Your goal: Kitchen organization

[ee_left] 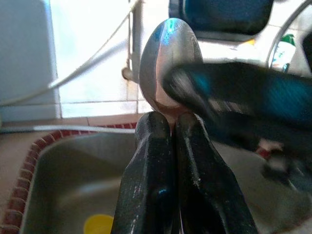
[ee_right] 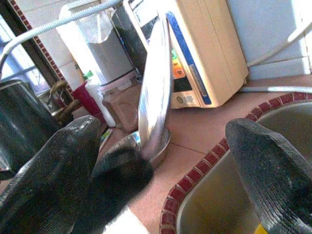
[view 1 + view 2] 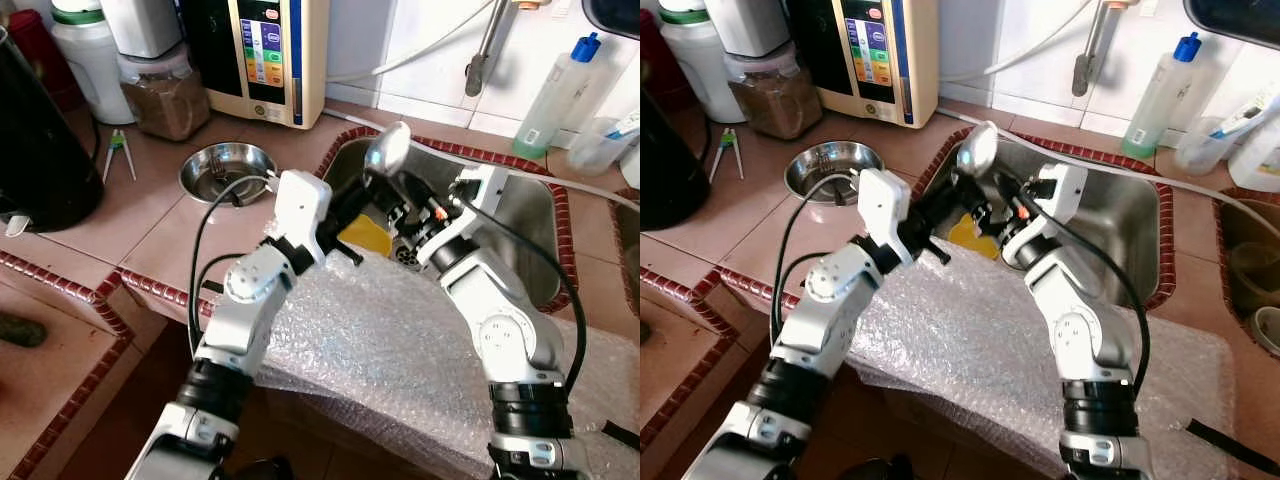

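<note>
A steel spoon (image 3: 388, 148) stands bowl-up over the left rim of the steel sink (image 3: 520, 220), its handle pinched by my left gripper (image 3: 368, 185). In the left wrist view the two black fingers (image 1: 151, 146) are pressed together just under the spoon's bowl (image 1: 168, 58). My right gripper (image 3: 412, 208) sits close to the right of the spoon, over the sink, with its jaws spread wide. From the right wrist, the spoon (image 2: 155, 83) shows edge-on between the two open fingertips (image 2: 246, 146).
A yellow object (image 3: 365, 235) lies in the sink near the drain. Bubble wrap (image 3: 380, 340) covers the counter's front edge. A small steel bowl (image 3: 227, 170) sits left of the sink, a cream appliance (image 3: 262, 55) and jars behind it, a blue-capped bottle (image 3: 550, 100) at right.
</note>
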`<state>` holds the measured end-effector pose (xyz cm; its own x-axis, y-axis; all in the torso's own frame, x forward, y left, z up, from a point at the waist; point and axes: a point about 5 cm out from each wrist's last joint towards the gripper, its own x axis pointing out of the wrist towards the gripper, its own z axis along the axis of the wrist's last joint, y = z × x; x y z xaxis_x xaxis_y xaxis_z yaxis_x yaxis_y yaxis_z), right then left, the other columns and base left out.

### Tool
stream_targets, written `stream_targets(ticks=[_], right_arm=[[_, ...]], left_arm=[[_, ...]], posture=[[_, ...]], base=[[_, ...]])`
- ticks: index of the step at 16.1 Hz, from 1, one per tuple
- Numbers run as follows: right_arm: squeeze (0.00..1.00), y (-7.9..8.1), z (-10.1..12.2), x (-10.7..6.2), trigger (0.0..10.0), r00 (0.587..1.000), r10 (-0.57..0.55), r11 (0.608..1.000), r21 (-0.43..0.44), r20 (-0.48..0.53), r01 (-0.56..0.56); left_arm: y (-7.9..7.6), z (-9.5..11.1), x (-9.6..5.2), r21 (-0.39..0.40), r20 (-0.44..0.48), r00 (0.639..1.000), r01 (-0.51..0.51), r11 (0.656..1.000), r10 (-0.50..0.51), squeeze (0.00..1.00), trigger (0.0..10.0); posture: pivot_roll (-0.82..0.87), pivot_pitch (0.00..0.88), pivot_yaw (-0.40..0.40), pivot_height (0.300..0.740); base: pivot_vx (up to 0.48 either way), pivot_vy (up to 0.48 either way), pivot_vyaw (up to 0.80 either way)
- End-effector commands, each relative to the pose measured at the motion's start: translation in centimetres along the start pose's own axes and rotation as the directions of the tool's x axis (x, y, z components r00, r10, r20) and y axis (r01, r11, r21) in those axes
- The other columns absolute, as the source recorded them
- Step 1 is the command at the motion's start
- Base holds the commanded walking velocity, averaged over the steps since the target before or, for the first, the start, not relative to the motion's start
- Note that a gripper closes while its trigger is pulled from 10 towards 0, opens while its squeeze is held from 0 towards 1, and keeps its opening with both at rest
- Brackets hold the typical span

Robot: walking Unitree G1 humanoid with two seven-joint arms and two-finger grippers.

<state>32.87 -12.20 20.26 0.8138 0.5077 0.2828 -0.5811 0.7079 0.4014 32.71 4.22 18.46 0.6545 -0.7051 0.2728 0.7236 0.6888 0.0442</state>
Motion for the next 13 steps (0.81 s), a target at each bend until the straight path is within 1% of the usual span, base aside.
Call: stream_targets(ticks=[1, 2, 4, 7, 13], right_arm=[[0.0, -0.2, 0.4, 0.1, 9.7, 1.0, -0.011, 1.0, 0.005, 0.021, 0.011], [0.0, -0.6, 0.5, 0.2, 0.0, 0.998, -0.05, 0.999, -0.002, 0.034, 0.05], [0.0, -1.4, 0.8, 0.3, 0.0, 0.992, -0.112, 0.994, -0.006, 0.055, 0.113], [0.0, -1.8, 1.1, 0.5, 0.0, 0.989, -0.131, 0.991, -0.01, 0.069, 0.132], [0.0, -2.1, 1.2, 0.7, 0.0, 0.982, -0.163, 0.986, 0.0, 0.093, 0.164]], left_arm=[[-0.7, 0.3, 0.1, 0.011, 0.006, 0.999, 0.038, 0.999, -0.038, 0.0, 0.0], [-0.9, 0.3, 0.0, 0.01, 0.006, 0.999, 0.054, 0.999, -0.054, 0.0, 0.0], [-1.1, 0.3, -0.1, 0.016, 0.003, 0.998, 0.07, 0.997, -0.07, 0.0, 0.0], [-0.9, 0.4, -0.1, 0.019, 0.002, 0.998, 0.062, 0.998, -0.062, 0.0, 0.0], [-0.8, 0.5, -0.1, 0.025, -0.007, 0.998, 0.065, 0.998, -0.065, 0.0, 0.0]], posture=[[-0.04, 0.085, 0.013, 0.74], [-0.04, 0.086, 0.015, 0.74], [-0.04, 0.084, 0.016, 0.74], [-0.04, 0.082, 0.017, 0.74], [-0.03, 0.076, 0.023, 0.74]], base=[[0.0, 0.0, 0.0], [0.0, 0.0, 0.0], [0.0, 0.0, 0.0], [0.0, 0.0, 0.0], [0.0, 0.0, 0.0]])
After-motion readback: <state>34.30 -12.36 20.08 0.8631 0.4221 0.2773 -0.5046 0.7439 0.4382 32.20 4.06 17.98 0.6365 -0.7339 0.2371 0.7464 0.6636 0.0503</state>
